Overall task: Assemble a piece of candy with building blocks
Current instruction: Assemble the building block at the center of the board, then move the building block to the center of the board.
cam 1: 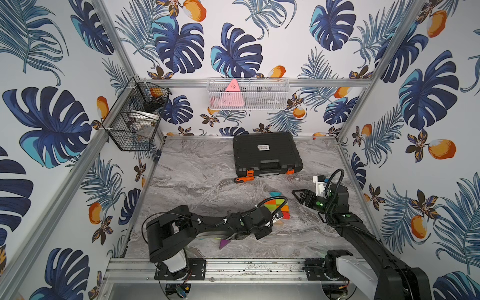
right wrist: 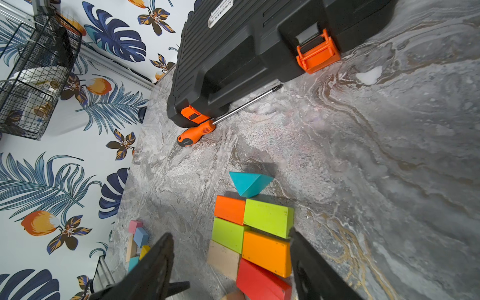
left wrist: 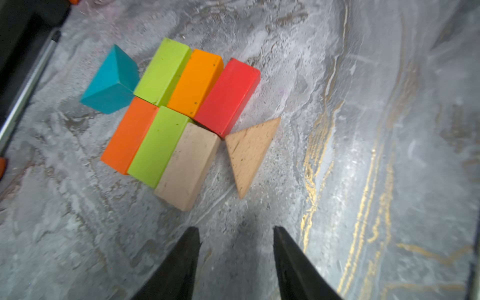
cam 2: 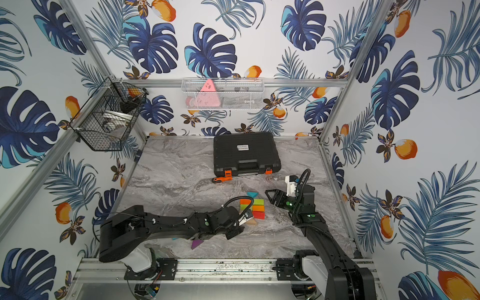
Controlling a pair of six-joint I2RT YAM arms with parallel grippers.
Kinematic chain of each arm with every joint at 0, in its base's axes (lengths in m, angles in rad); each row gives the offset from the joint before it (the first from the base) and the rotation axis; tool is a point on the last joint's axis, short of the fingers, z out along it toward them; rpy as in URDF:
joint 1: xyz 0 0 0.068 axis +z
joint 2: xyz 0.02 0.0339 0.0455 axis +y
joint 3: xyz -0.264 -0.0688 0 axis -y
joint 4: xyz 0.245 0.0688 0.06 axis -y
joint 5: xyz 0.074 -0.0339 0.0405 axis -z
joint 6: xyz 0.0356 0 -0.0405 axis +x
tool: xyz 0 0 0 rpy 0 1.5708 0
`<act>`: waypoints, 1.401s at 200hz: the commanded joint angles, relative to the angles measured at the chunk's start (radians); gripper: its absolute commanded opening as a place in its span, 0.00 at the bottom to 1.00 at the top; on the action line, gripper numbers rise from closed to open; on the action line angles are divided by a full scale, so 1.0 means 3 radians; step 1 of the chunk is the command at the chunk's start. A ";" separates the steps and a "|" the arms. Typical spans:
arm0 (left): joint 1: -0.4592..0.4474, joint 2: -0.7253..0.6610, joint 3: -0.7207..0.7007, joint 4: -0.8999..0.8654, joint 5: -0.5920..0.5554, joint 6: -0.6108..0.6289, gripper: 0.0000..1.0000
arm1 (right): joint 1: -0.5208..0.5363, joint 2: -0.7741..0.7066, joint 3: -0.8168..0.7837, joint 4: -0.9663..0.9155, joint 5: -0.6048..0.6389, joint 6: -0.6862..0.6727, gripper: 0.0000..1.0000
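Left tool (left wrist: 235,228) is spread, nothing between its fingers, hanging low over the surface (left wrist: 363,130) just short of the blocks (left wrist: 181,109). And there's the candy: six bricks packed flat in two rows of three. One row runs lime, orange, red; the other runs orange, lime, plain wood. A teal triangle (left wrist: 110,80) touches one end of the pack. A wood triangle (left wrist: 249,150) lies flat just beside the other end, its corner by the red and plain bricks. Right tool (cam 1: 298,197) is released too, empty, poised off the pack's right side and apart from it. Further out, a purple triangle (cam 1: 225,242) peeks from under the left arm. A small heap (right wrist: 137,241) of spare blocks sits under that arm too, and a screwdriver (right wrist: 197,132) lies against the black case (cam 1: 266,153).
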 commanded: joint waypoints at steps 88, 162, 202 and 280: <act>0.0714 -0.2563 0.0115 -0.2059 -0.1794 -0.1454 0.68 | 0.1860 0.0636 0.0791 -0.0325 0.0380 -0.0347 0.69; 0.1009 -0.3202 0.0190 -0.2579 -0.1795 -0.1679 0.64 | 0.3294 0.2548 0.2245 -0.0755 0.1028 -0.1221 0.69; 0.1012 -0.3372 0.0121 -0.2542 -0.1729 -0.1652 0.65 | 0.3468 0.3267 0.2975 -0.0988 0.1000 -0.1403 0.69; 0.1011 -0.3295 0.0127 -0.2548 -0.1692 -0.1537 0.69 | 0.3675 0.3875 0.3525 -0.1469 0.1245 -0.1620 0.60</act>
